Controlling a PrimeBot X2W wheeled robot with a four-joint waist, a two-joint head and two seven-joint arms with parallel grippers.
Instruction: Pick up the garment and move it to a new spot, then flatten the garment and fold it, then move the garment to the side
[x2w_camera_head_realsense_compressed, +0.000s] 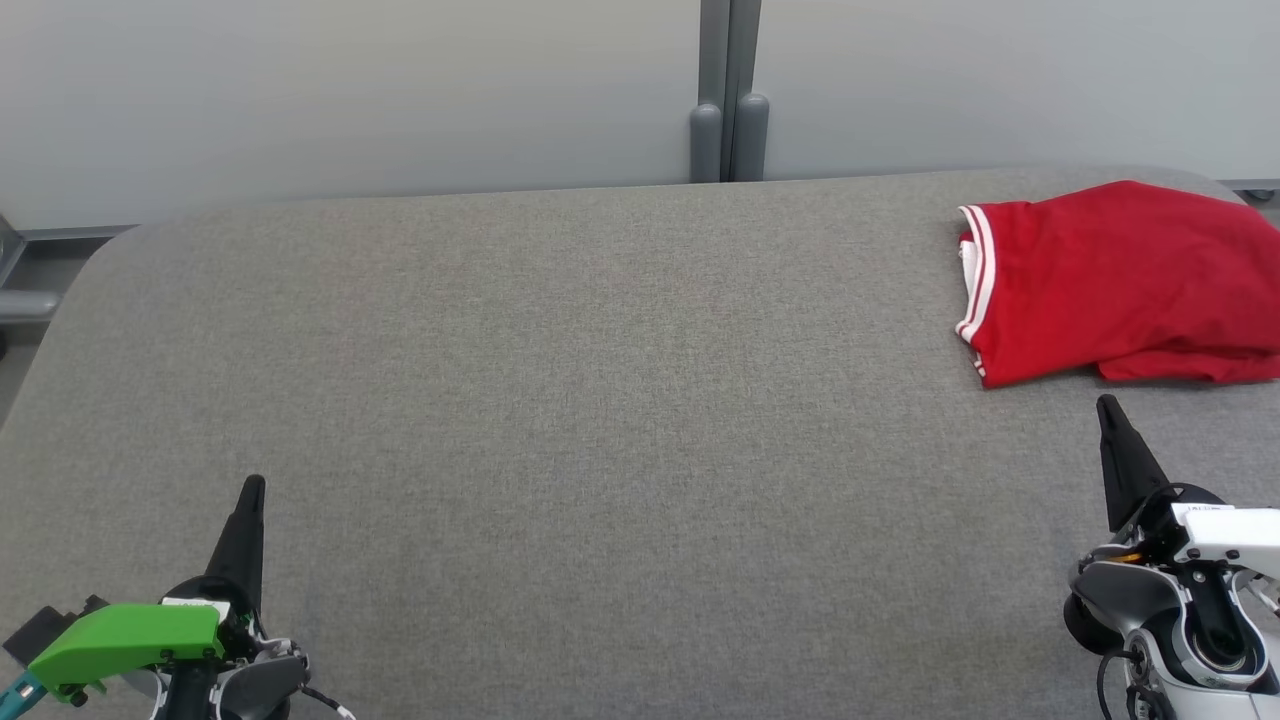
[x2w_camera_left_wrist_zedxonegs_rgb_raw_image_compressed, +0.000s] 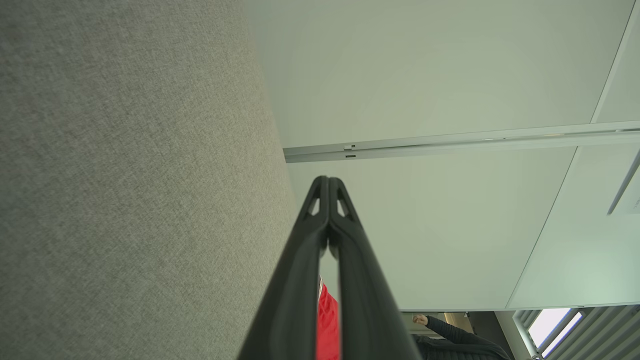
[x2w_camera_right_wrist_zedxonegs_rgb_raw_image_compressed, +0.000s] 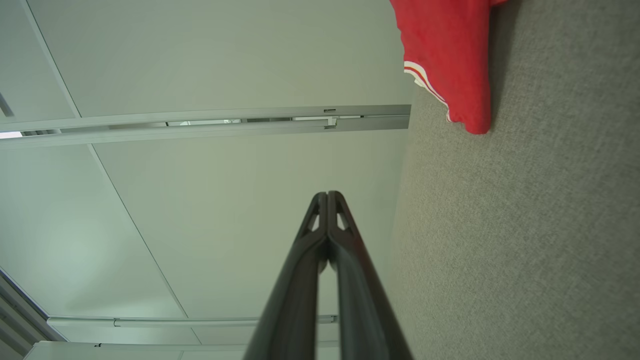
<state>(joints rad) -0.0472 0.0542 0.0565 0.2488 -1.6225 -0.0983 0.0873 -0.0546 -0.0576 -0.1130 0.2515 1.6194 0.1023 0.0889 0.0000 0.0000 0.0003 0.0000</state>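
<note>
A red garment (x2w_camera_head_realsense_compressed: 1120, 280) with white-striped trim lies folded at the far right of the grey table (x2w_camera_head_realsense_compressed: 560, 400). In the right wrist view the garment (x2w_camera_right_wrist_zedxonegs_rgb_raw_image_compressed: 450, 55) sits at the top, well beyond the fingertips. A sliver of the garment (x2w_camera_left_wrist_zedxonegs_rgb_raw_image_compressed: 327, 320) shows between the finger bases in the left wrist view. My right gripper (x2w_camera_head_realsense_compressed: 1108, 405) is shut and holds nothing, a short way in front of the garment. At the lower left my left gripper (x2w_camera_head_realsense_compressed: 254, 485) is also shut with nothing in it, far from the garment. Both sets of fingertips (x2w_camera_left_wrist_zedxonegs_rgb_raw_image_compressed: 328, 179) (x2w_camera_right_wrist_zedxonegs_rgb_raw_image_compressed: 328, 194) touch.
Pale wall panels with a grey post (x2w_camera_head_realsense_compressed: 728, 100) stand behind the table's far edge. A person's sleeve and hand (x2w_camera_left_wrist_zedxonegs_rgb_raw_image_compressed: 440, 327) show at the bottom of the left wrist view, beyond the table. The table's corners are rounded.
</note>
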